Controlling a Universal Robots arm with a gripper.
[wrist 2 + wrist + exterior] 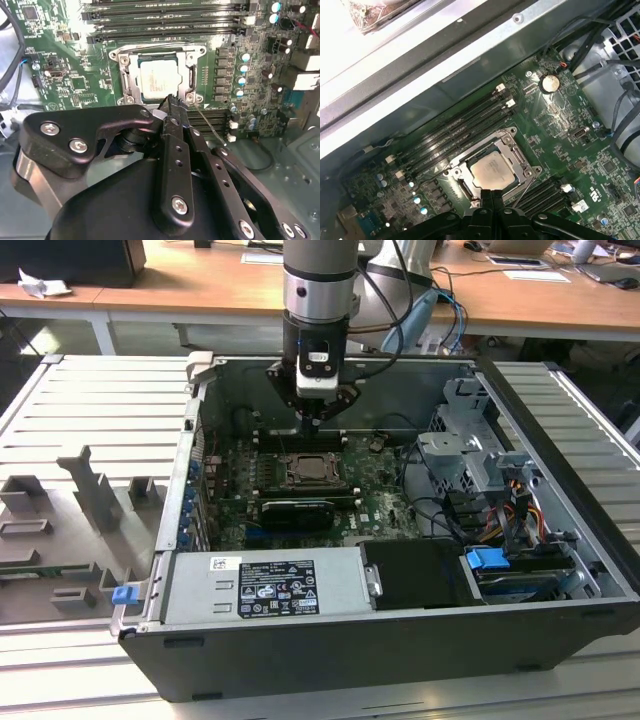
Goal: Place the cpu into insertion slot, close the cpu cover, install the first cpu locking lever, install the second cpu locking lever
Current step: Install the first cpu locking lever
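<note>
The cpu (157,77) lies flat in the insertion slot (131,80) on the green board, its pale metal face showing through the cut-out of the cpu cover (158,50), which lies down around it. My gripper (172,102) hangs just above the socket's edge with its black fingers pressed together and nothing visible between them. In the first wrist view the fingertips (491,194) meet at the rim beside the cpu (490,169). A thin wire locking lever (207,125) slants away from the socket corner near the tips. In the exterior view the gripper (312,418) hovers over the cpu (305,473).
The board sits inside an open computer case (330,655) with tall walls. Memory slots (165,22) run beside the socket, a long black card (297,510) lies just past it, and cables (440,510) and a drive cage (470,430) crowd the exterior view's right. Grey fixtures (90,490) stand at that view's left.
</note>
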